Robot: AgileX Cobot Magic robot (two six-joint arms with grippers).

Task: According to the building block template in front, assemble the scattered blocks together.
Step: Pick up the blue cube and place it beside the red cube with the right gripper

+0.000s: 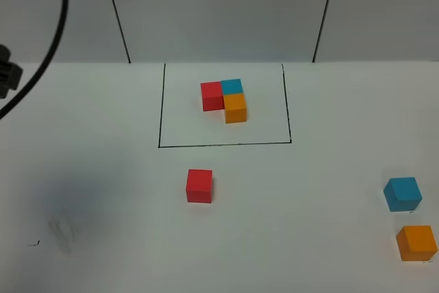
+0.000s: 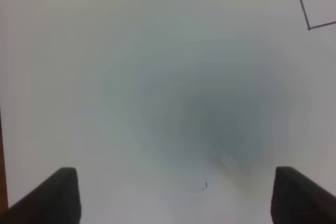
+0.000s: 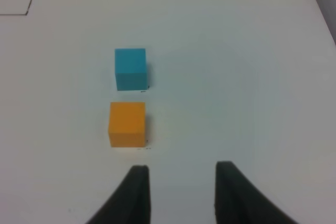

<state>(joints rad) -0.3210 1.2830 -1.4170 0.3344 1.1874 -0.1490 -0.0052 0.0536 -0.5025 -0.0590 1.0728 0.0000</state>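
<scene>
The building block template (image 1: 226,99) is an L of joined red, blue and orange cubes inside a thin black rectangle (image 1: 160,114) at the back middle of the white table. A loose red cube (image 1: 199,186) sits just in front of that rectangle. A loose blue cube (image 1: 402,193) and a loose orange cube (image 1: 416,243) sit at the right edge; both also show in the right wrist view, blue (image 3: 130,68) and orange (image 3: 127,124). My right gripper (image 3: 181,192) is open and empty, short of the orange cube and a little to its side. My left gripper (image 2: 176,192) is wide open over bare table.
A corner of the black rectangle (image 2: 308,27) shows in the left wrist view. A black cable (image 1: 48,46) hangs at the far left. A soft shadow (image 1: 82,197) lies on the front left of the table. Only a bit of my left arm shows in the exterior view.
</scene>
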